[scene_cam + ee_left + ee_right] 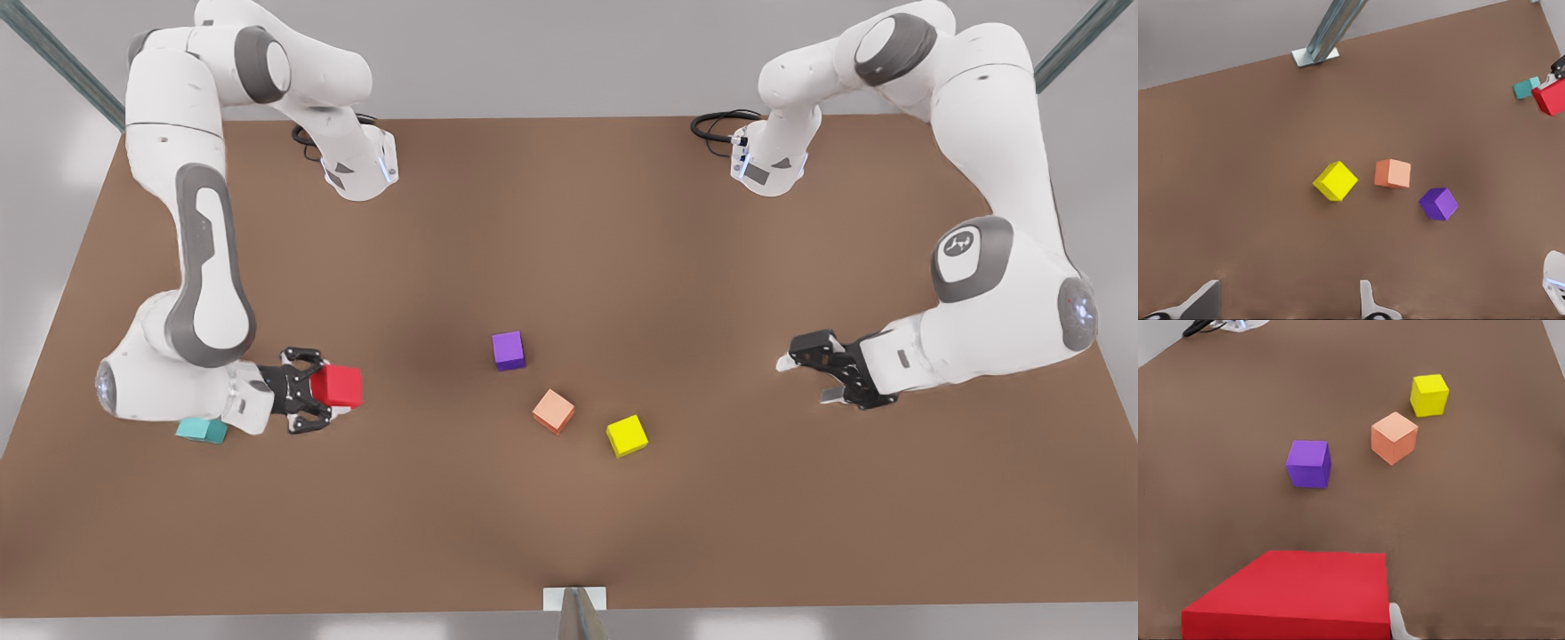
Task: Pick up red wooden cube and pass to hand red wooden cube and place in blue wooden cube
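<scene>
The red wooden cube is at the front view's left, with my right gripper shut on it. In the right wrist view this red wooden cube looms large and close. The blue wooden cube, teal in colour, rests on the table to the left of that gripper and is partly hidden under the arm's wrist. My left gripper hovers open at the front view's right, holding nothing. In the left wrist view its fingers stand wide apart, and the red wooden cube and blue wooden cube appear far off.
Between the two grippers, a purple cube, a salmon-orange cube and a yellow cube lie on the brown table. A metal post stands at the table's near edge. Both arm bases and their cables are at the back.
</scene>
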{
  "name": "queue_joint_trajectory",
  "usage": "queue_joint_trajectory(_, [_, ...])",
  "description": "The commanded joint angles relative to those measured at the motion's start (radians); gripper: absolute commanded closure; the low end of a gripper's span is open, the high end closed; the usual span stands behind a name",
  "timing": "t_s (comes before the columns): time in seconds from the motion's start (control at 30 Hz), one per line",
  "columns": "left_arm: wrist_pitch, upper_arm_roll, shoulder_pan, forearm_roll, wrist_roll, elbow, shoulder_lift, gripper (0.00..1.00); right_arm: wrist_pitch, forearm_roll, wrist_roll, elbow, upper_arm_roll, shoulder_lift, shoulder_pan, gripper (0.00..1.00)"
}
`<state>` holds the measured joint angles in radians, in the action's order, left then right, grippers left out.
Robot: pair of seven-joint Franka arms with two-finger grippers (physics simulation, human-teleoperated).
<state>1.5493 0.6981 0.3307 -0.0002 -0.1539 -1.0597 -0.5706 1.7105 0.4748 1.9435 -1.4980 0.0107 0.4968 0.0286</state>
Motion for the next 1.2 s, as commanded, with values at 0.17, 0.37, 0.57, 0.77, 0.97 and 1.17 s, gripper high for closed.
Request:
queue_joint_trajectory(0.17, [-0.115,-0.671,-0.437,-0.001,0.270,-0.410,0.350,0.00,0.201,-0.621,-1.106,-0.038,-0.136,0.005,0.004,0.45])
queue_joint_trajectory(0.37, [-0.124,-0.667,-0.438,-0.066,0.249,-0.404,0.331,0.00,0.442,-0.568,-1.111,-0.033,-0.144,0.089,0.074,0.45])
queue_joint_trajectory(0.57, [-0.146,-0.663,-0.446,-0.058,0.246,-0.404,0.302,0.00,0.500,-0.512,-1.094,-0.042,-0.143,0.138,0.136,0.44])
queue_joint_trajectory(0.77, [-0.150,-0.663,-0.443,-0.057,0.247,-0.404,0.298,0.00,0.491,-0.487,-1.054,-0.082,-0.143,0.157,0.182,0.44])
queue_joint_trajectory(0.97, [-0.152,-0.663,-0.443,-0.058,0.249,-0.404,0.293,0.00,0.489,-0.435,-1.051,-0.126,-0.143,0.157,0.197,0.44])
queue_joint_trajectory(1.17, [-0.152,-0.663,-0.443,-0.058,0.249,-0.404,0.287,0.00,0.491,-0.429,-1.055,-0.120,-0.143,0.158,0.195,0.00])
